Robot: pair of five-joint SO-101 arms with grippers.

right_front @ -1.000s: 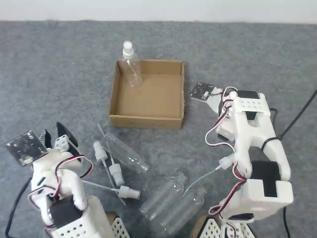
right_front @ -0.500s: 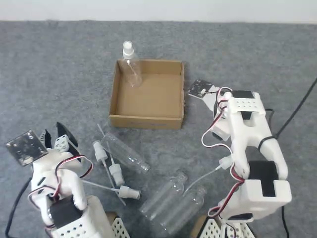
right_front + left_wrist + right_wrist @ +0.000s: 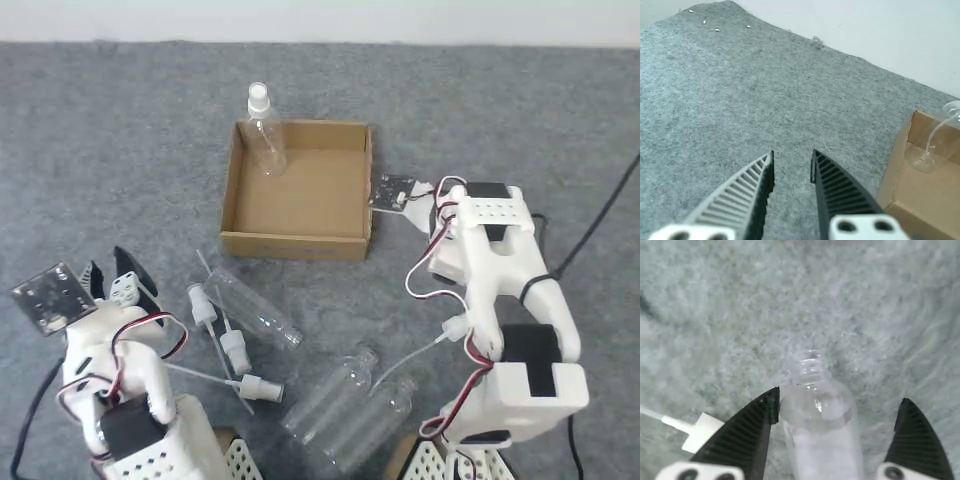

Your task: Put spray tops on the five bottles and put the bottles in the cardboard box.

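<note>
From above, the cardboard box [image 3: 296,243] sits toward the desk's [image 3: 120,150] far edge holding one capped bottle [image 3: 264,135], while bare bottles [image 3: 345,385] and loose spray tops [image 3: 237,350] lie by the near edge. The left tool [image 3: 792,153] hangs slightly parted and empty. The right tool [image 3: 840,396] gapes wide astride an uncapped bottle [image 3: 820,425] without gripping it. The bottle is probably light, slick and easily dented, so it wants a hold round the body.

The high view comes from a fixed camera high over the near side of the bench [image 3: 120,130]. It looks down and forward across the whole surface to the far wall [image 3: 320,20], from the greatest distance. The left wrist camera sits behind the left hand [image 3: 792,154], low, facing along the bench toward that wall. It shares a corner of the cardboard box [image 3: 900,155] and the capped bottle [image 3: 940,135] with the high view. The right wrist camera faces steeply down, close over the bench.
</note>
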